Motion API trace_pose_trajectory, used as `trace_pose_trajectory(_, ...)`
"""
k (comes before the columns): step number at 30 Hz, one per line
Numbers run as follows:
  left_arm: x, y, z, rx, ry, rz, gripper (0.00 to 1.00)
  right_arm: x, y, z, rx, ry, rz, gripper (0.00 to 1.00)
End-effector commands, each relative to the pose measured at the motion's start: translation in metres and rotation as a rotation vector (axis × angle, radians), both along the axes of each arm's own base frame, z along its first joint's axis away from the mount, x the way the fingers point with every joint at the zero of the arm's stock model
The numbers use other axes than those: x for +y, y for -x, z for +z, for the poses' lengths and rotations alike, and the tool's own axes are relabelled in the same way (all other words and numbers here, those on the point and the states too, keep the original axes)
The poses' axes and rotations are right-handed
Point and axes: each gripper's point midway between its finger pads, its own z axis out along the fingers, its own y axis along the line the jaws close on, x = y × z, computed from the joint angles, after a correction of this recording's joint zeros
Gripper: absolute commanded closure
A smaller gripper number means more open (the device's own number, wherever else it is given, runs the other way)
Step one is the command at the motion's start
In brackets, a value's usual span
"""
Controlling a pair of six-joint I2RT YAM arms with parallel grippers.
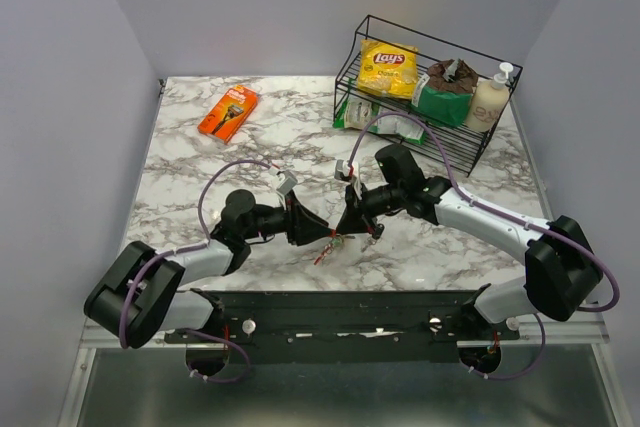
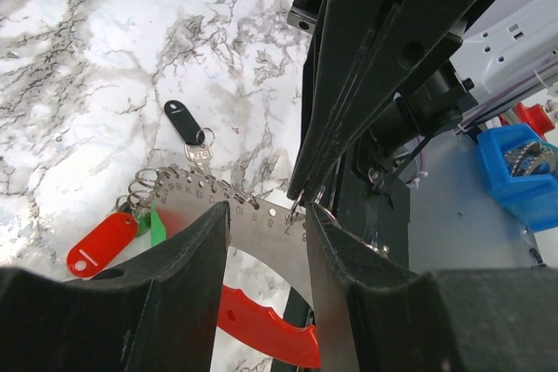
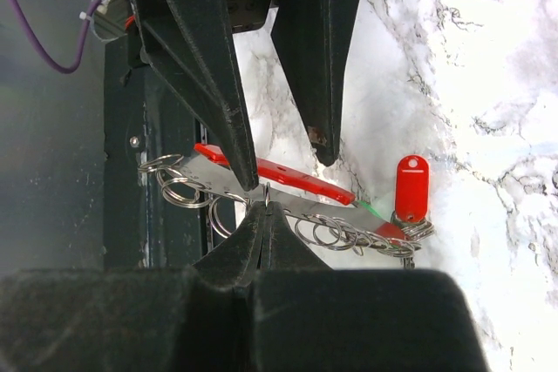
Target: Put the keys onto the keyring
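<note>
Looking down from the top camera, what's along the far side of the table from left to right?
First the orange packet, then the yellow Lay's bag, the brown and green bag, and the white pump bottle.

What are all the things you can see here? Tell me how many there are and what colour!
table: one, white and grey marble, under everything
orange pack: one, orange, back left of the table
wire basket: one, black, back right
chip bag: one, yellow, in the basket
green pack: one, green with a brown top, in the basket
pump bottle: one, cream, right end of the basket
keyring: one, grey with a red side, middle, between the grippers
keys: three seen, red, green and black heads, next to the keyring
left gripper: one, black, open, fingers either side of the keyring
right gripper: one, black, shut on the keyring's edge
</note>
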Motion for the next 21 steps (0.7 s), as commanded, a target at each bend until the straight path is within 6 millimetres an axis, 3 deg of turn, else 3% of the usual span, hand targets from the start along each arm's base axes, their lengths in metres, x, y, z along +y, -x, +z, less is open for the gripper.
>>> trace_pose_trajectory(1, -0.0055, 0.0058, 0.0123, -0.034, 0.044, -0.059, 0.51, 0.0034, 0.0037, 0.0111, -0.038, -0.045, 0.032, 0.99)
trace_pose_trajectory(10, -0.0118, 0.0077, 0.0052, -0.019, 0.033, -0.080, 0.63, 0.0039, 0.0037, 0.0146, -0.046, -0.054, 0.035, 0.99)
trace_pose_trajectory(13, -0.0129, 0.0080, 0.0061, -0.025, 0.035, -0.085, 0.74, 0.0039, 0.0045, 0.0156, -0.047, -0.058, 0.038, 0.99)
trace_pose_trajectory(17, -0.0143, 0.0072, 0.0077, -0.028, 0.041, -0.085, 0.99, 0.0041, 0.0058, 0.0149, -0.042, -0.062, 0.043, 0.99)
trace_pose_trajectory(21, -0.0147, 0.0062, 0.0102, -0.037, 0.049, -0.073, 1.00, 0.0048, 0.0061, 0.0142, -0.043, -0.065, 0.045, 0.99)
